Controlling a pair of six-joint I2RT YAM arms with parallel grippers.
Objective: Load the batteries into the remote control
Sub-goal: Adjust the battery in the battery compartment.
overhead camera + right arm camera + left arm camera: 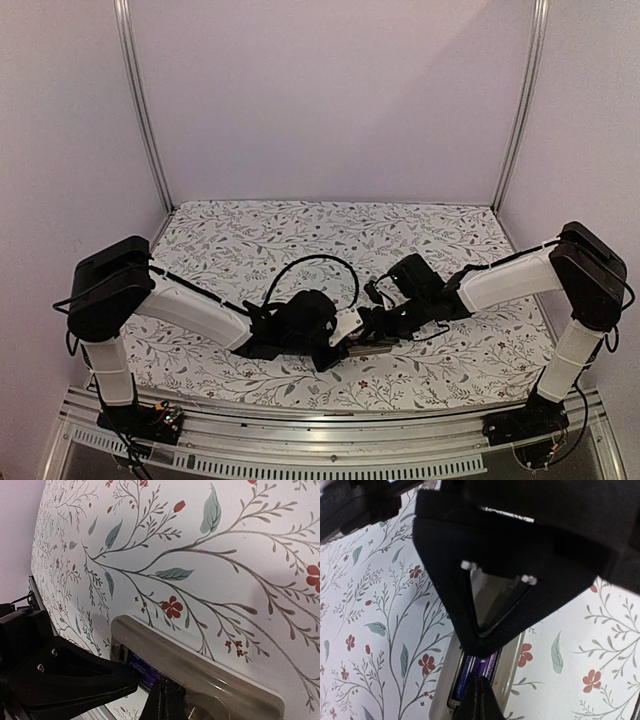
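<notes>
The remote control (375,346) lies back up on the flowered table, its grey-tan back (200,662) facing me with the battery bay open. Two dark purple batteries (481,666) lie side by side in the bay, also seen in the right wrist view (141,669). My left gripper (477,697) is shut, its tips pressing down into the bay on the batteries. My right gripper (165,700) is shut too, its tips in the bay at the batteries. In the top view the left gripper (350,340) and the right gripper (372,328) meet over the remote.
The right gripper's black triangular finger (520,555) looms over the remote in the left wrist view and hides the far end of the bay. The left finger (75,675) crowds the right wrist view. A black cable (315,265) loops behind the left wrist. The table's metal front rail (330,430) is near.
</notes>
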